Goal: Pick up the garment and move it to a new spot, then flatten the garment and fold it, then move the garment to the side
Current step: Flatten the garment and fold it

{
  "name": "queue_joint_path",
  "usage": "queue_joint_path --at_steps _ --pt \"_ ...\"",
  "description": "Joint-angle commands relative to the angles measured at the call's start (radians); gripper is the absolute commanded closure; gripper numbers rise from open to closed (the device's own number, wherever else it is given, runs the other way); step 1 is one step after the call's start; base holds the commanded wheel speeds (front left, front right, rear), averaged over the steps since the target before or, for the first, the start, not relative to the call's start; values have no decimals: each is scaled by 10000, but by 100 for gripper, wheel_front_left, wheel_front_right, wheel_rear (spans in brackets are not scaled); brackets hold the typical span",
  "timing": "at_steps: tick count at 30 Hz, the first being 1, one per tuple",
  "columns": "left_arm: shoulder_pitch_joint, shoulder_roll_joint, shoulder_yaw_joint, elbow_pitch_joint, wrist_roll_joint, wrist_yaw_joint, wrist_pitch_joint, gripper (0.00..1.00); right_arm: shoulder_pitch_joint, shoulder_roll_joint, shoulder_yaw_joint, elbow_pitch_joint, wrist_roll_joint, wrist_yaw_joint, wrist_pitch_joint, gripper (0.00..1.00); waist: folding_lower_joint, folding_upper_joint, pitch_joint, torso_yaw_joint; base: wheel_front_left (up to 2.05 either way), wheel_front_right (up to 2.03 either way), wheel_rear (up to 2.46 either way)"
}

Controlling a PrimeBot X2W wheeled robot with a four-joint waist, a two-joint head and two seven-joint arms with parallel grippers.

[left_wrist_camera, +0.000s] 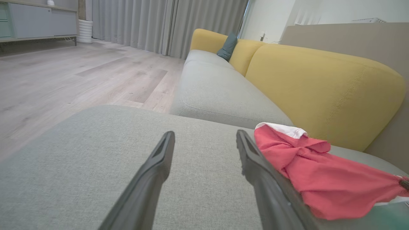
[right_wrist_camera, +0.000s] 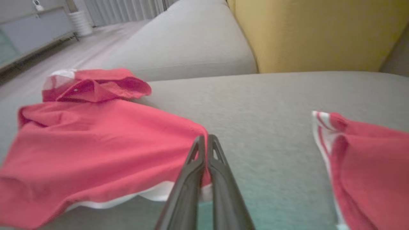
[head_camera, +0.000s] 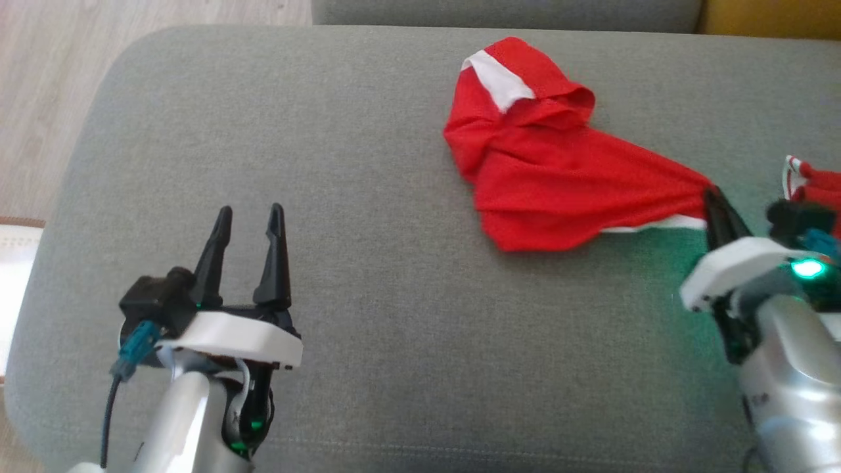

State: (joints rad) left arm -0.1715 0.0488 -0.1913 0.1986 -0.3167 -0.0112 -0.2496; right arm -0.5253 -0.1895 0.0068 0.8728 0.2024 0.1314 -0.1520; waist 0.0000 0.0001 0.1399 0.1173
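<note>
Head view: right arm (head_camera: 788, 374) low, jaws tight on garment (head_camera: 545, 177) hem.

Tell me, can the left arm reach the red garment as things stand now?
Probably yes. Bare grey cushion lies between the open left gripper and the red garment, and nothing blocks it. The right gripper pinches only its opposite corner.

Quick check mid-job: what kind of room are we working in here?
Most likely a home living room: there is a yellow-backed sofa with grey seats, floor-length curtains, and a wood-look floor.
</note>
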Motion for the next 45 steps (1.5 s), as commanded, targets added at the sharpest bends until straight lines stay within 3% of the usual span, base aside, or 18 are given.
queue_joint_path --at_steps 1,5,6,7,20,27,34,45 --pt "-281 31 223 -303 127 -61 -122 0 91 -174 42 -378 -122 -7 81 100 0 -1 0 -44 0 0 0" --pt "-244 22 150 -312 129 -63 -122 0 451 -428 -507 -843 -461 -7 577 100 0 -1 24 -177 0 0 0" --pt "-242 20 131 -307 127 -66 -122 0 528 -432 -615 -972 -572 -7 622 9 0 -1 31 -202 0 0 0" --pt "-244 19 109 -301 116 -70 -122 0 602 -411 -702 -1106 -700 -7 648 0 0 -1 37 -227 0 0 0" --pt "-220 16 93 -307 55 -9 -122 0 1818 767 -510 -3521 -1511 -7 -286 0 0 -1 -187 -566 0 0 0" --pt "50 15 168 -384 -20 61 -122 0 3282 1348 1083 -5025 -1331 -7 -617 0 0 -1 -351 -806 0 0 0" --pt "76 15 79 -347 -20 38 -122 0 3603 1389 2339 -5528 -851 -7 -417 0 0 -1 -410 -779 0 0 0" --pt "34 15 -283 -293 -273 151 -122 0 2065 1392 2040 -5085 -1835 -7 419 0 0 -1 -153 256 0 0 0"
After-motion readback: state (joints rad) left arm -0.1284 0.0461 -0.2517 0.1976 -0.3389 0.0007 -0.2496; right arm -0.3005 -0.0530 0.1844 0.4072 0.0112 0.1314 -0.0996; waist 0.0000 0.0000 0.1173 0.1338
